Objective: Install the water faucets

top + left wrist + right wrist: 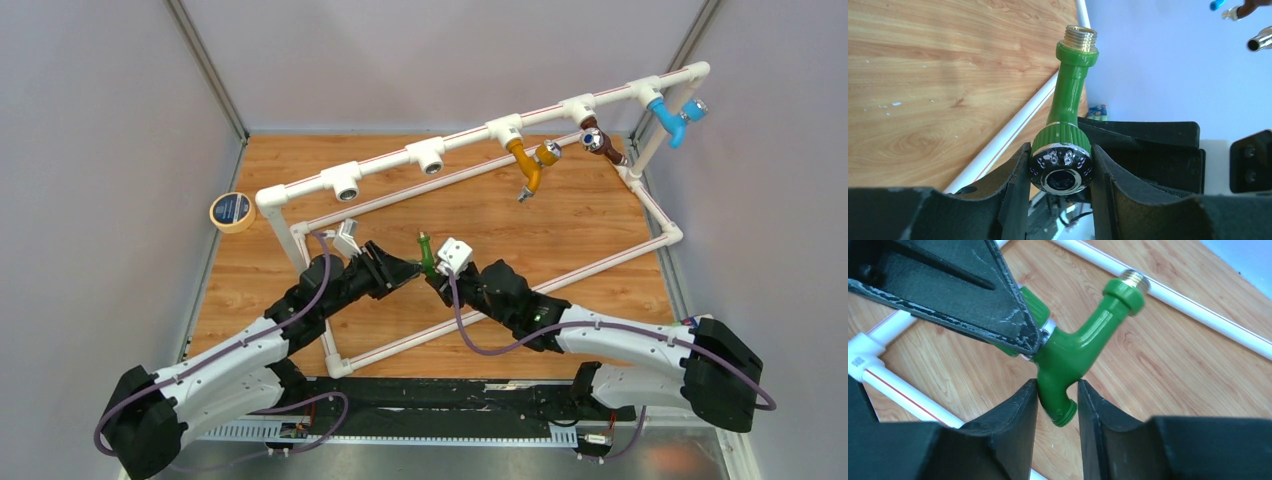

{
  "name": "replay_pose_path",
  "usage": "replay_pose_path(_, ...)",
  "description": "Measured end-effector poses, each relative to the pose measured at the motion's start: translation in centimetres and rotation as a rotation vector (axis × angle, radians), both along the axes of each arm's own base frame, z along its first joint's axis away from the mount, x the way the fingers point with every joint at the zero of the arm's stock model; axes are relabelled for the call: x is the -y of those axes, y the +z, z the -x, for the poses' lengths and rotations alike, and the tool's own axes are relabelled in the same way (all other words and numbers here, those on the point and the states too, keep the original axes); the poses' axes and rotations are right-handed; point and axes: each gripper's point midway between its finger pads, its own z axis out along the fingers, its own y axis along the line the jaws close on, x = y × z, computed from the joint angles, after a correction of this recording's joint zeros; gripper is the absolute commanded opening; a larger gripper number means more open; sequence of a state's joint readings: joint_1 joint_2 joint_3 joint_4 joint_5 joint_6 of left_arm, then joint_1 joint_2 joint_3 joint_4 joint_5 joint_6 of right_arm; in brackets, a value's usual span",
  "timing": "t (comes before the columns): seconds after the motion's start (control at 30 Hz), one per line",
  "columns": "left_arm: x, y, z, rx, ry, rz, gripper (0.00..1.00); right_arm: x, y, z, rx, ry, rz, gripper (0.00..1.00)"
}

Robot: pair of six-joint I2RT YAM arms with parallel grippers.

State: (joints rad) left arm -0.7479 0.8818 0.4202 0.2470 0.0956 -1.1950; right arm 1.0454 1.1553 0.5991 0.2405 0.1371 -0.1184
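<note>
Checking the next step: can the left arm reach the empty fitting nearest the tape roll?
Likely yes: the fitting sits close beyond the left claw, opening toward it; but the right claw is still opening around the green faucet and must let go first.

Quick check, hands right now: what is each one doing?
Left hand: closed on the silvery knob of the green Y-shaped plastic faucet.
Right hand: opening around the same faucet's lower spout.

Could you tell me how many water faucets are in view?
4: green faucet in left gripper and right gripper; orange faucet, brown faucet, blue faucet on the top pipe, right side.
</note>
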Motion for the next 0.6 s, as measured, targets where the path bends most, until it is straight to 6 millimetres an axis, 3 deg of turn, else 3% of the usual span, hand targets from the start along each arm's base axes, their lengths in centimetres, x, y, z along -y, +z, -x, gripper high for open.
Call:
replay_pose_path(0.1, -0.3, 0.7, 0.2, -0.022, 0.019, 0.037, 0.00, 0.4, 1.3, -0.2, 0.063, -0.026, -0.034, 0.61)
replay_pose_path(0.17, -1.0, 1.4, 0.2, -0.062, 0.071, 0.081, 0.00, 1.8, 2.5, 0.0, 0.170, -0.053, -0.064, 0.66)
replay_pose_path(0.3, -1.3, 1.3, 0.2, -0.114, 0.103, 0.109, 0.00, 2.2, 2.9, 0.2, 0.259, -0.046, -0.057, 0.69)
replay_pose_path(0.6, -1.6, 0.1, 0.4, -0.291, 0.155, 0.103, 0.00, 0.2, 3.9, 1.8, 0.454, 0.033, 0.008, 0.77)
